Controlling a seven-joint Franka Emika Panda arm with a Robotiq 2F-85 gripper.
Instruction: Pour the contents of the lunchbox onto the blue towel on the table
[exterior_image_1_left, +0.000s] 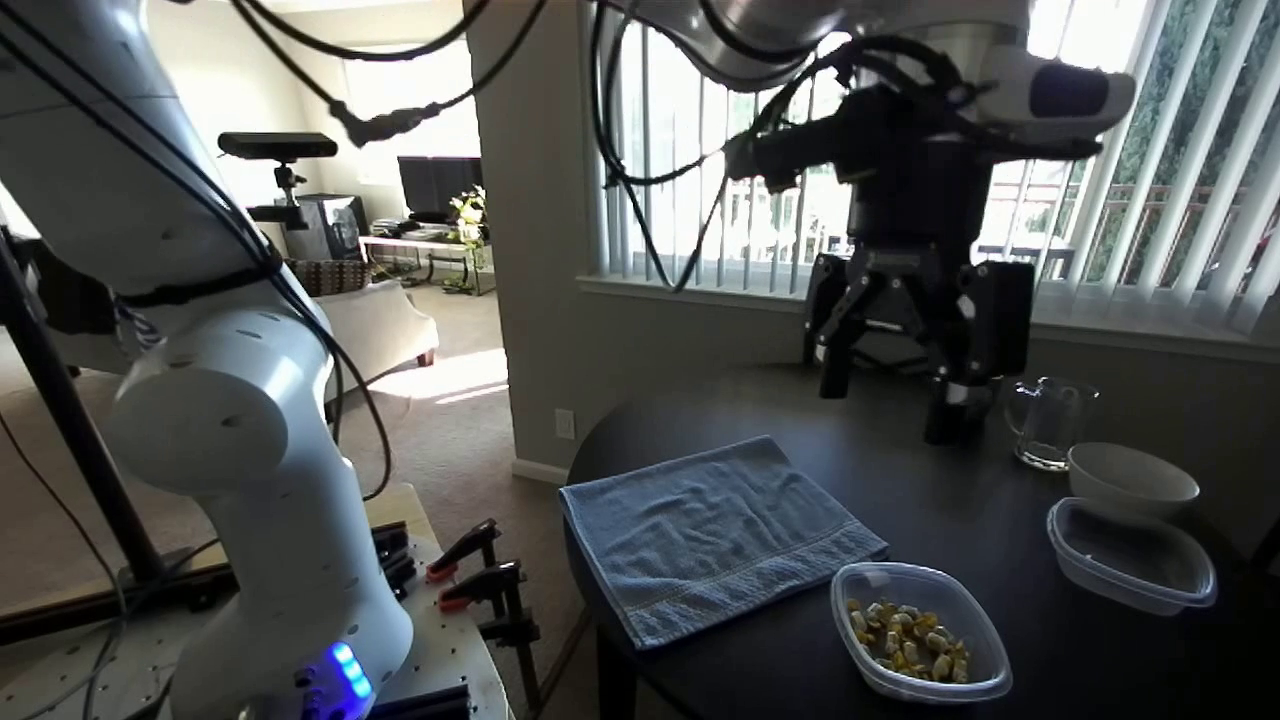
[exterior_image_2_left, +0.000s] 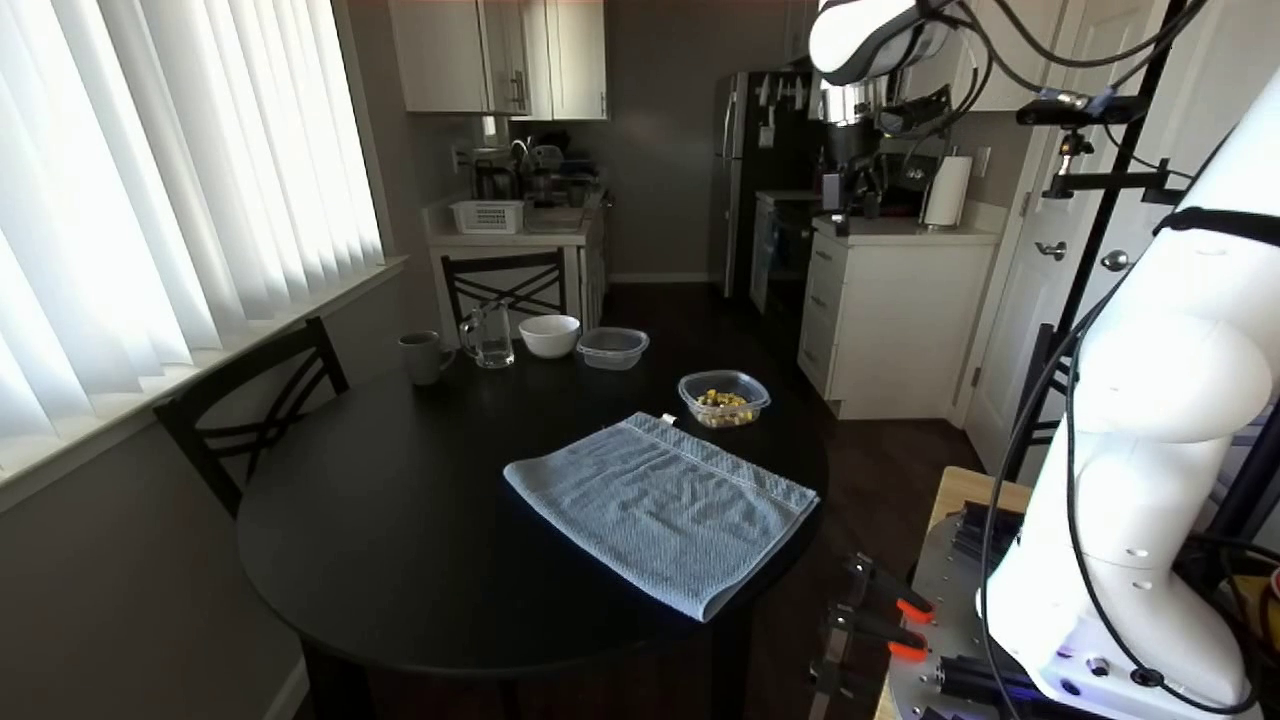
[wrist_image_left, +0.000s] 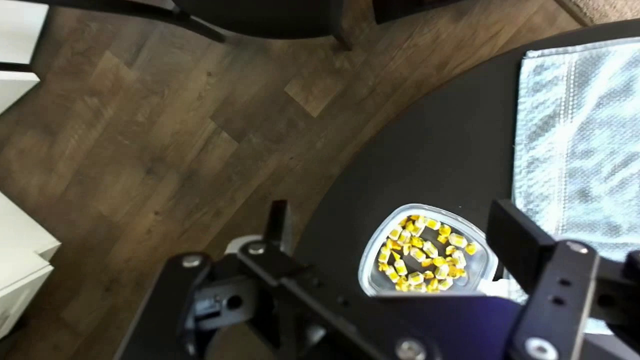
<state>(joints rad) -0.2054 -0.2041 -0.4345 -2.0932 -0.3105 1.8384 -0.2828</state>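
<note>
- Your tool (exterior_image_1_left: 892, 398) hangs well above the level of the dark, round bench (exterior_image_2_left: 400, 530), its two fingers spread wide and holding nothing.
- Lower down you have the lunchbox (exterior_image_1_left: 935, 590), upright near the bench's edge; your wrist view frames it between the fingertips.
- Its contents (wrist_image_left: 417, 254), yellow and whitish pieces, lie spread over its bottom.
- Just beside it your blue towel (exterior_image_2_left: 665, 510) lies flat, lightly wrinkled; you can't tell whether lunchbox and towel touch.
- Farther along, you see a clear container (exterior_image_2_left: 612, 359) with a white bowl (exterior_image_2_left: 550, 340) just beside it.
- Past the bowl stand a glass mug (exterior_image_2_left: 494, 347) and a grey mug (exterior_image_2_left: 423, 358).
- Beyond the bench is a dark chair (exterior_image_2_left: 250, 372) near the blinds (exterior_image_2_left: 180, 190).
</note>
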